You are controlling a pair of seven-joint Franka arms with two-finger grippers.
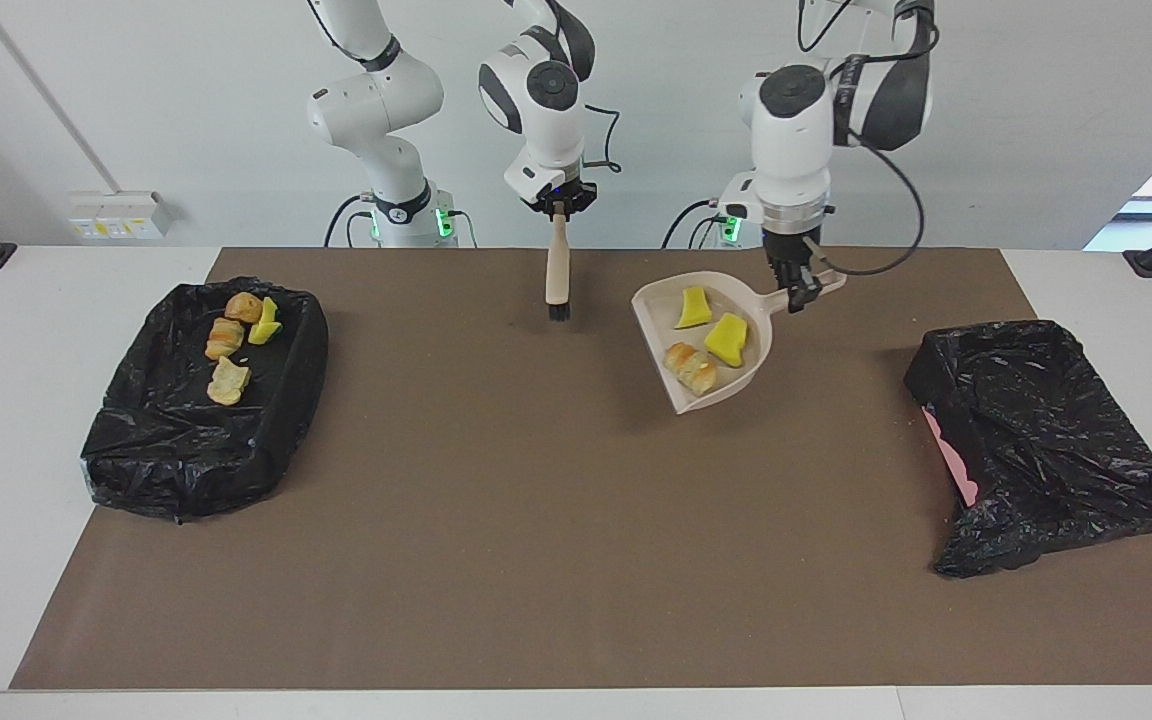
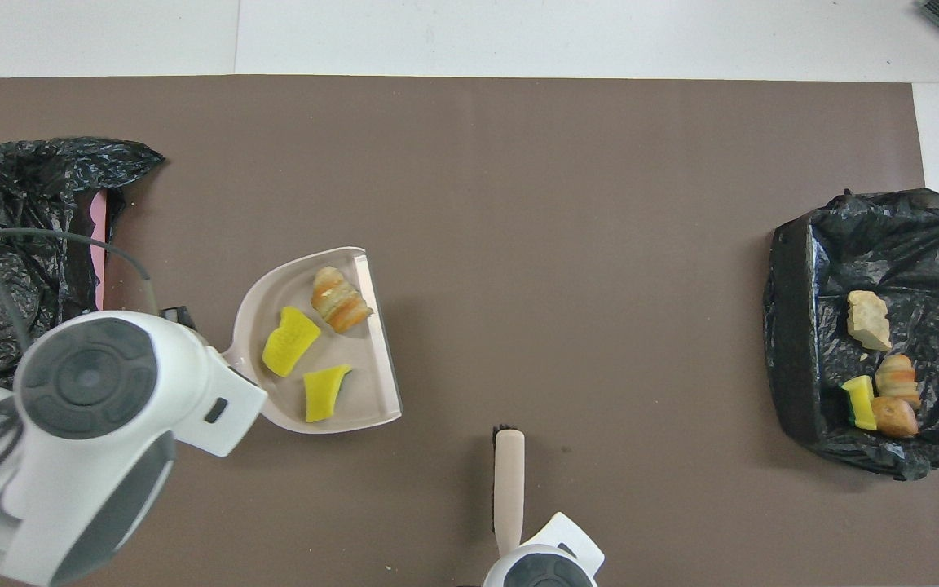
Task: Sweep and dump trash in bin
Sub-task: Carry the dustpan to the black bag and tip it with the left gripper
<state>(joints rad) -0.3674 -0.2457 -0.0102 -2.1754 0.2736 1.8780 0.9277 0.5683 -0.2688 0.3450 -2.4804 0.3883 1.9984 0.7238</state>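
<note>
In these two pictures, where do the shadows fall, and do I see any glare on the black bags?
Facing view: the raised dustpan casts a soft shadow on the brown mat, and so does the brush; the empty bin's bag shows small glossy highlights. Overhead view: the dustpan's shadow lies beside it toward the brush; the filled bin's bag glints on its wrinkles.

White wall (image 1: 136, 100), white table (image 1: 56, 300), brown mat (image 1: 536, 520), wall socket (image 1: 116, 215).

Yellow scraps (image 1: 726, 338), beige dustpan (image 1: 658, 305)
</note>
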